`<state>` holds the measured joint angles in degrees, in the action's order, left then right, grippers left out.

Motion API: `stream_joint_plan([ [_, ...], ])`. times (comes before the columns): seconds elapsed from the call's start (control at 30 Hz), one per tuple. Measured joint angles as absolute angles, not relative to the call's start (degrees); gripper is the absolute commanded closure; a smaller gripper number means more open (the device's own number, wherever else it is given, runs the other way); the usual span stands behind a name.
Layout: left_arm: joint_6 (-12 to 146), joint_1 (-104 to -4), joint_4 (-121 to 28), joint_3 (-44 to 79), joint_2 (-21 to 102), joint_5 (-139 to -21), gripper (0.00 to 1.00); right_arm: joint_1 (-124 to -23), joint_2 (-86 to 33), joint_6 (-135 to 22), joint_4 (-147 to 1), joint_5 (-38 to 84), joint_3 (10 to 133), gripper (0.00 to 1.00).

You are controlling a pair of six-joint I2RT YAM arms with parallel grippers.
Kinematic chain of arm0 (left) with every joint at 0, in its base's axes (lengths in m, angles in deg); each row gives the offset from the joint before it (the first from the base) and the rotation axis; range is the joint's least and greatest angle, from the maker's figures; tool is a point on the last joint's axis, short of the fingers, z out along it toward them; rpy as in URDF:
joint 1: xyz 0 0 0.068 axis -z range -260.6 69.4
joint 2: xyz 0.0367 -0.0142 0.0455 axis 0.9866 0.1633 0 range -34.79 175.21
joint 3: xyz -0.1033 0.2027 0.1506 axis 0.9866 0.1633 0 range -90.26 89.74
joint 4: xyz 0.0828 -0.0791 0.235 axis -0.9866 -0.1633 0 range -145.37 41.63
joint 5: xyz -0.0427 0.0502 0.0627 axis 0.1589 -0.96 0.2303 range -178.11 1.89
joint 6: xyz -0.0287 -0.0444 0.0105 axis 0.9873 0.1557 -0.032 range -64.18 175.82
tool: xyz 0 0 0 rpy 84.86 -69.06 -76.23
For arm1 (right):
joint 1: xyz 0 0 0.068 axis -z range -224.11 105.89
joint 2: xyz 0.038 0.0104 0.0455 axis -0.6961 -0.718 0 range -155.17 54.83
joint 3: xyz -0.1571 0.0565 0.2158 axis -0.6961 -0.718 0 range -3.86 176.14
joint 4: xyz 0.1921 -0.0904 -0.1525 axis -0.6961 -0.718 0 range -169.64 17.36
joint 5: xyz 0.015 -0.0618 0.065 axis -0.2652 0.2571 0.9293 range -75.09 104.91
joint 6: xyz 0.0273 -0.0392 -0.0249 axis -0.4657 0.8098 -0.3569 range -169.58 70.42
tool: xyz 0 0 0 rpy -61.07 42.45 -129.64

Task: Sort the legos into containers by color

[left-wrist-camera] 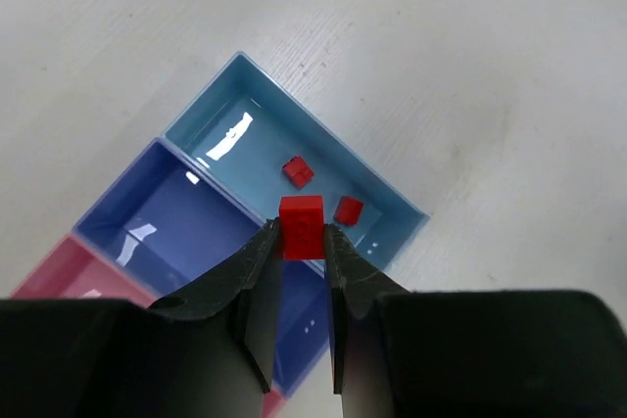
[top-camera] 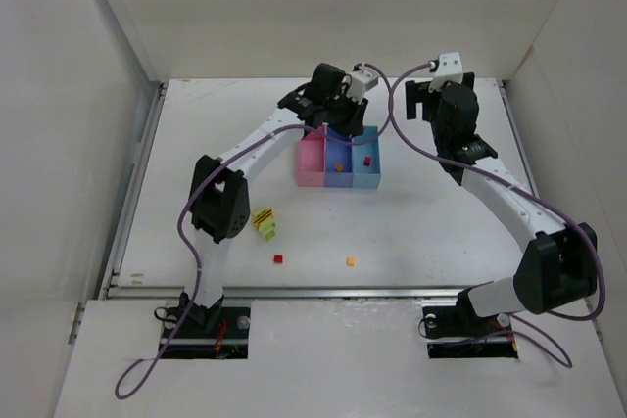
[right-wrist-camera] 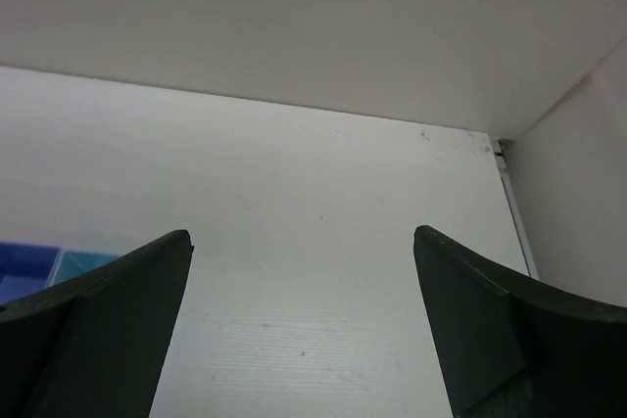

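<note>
My left gripper is shut on a red lego and holds it above the edge between the blue-violet bin and the light blue bin. Two more red legos lie in the light blue bin. In the top view the left gripper hovers over the tray, whose blue-violet bin holds an orange lego. My right gripper is open and empty, right of the tray and behind it. The pink bin looks empty.
On the table in front of the tray lie a yellow-green clump with red stripes, a small red lego and a small orange lego. White walls enclose the table on the left, back and right.
</note>
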<state>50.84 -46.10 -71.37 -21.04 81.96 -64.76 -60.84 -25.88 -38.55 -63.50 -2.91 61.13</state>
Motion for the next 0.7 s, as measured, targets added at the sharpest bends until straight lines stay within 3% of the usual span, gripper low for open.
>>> stream_joint_plan([
  [0.33,50.9,-43.0,-69.4,-22.1,92.1,-70.7,1.00,-60.6,-23.0,-43.3,-62.9,-13.6,58.2,0.00],
  [0.6,50.1,-42.4,-67.3,-22.1,92.1,-71.4,0.73,-60.6,-21.7,-44.7,-62.1,-13.8,56.6,0.00],
  [0.7,49.6,-42.2,-67.2,-22.0,92.1,-71.6,0.55,-60.6,-21.4,-44.9,-62.1,-13.8,55.9,0.00],
])
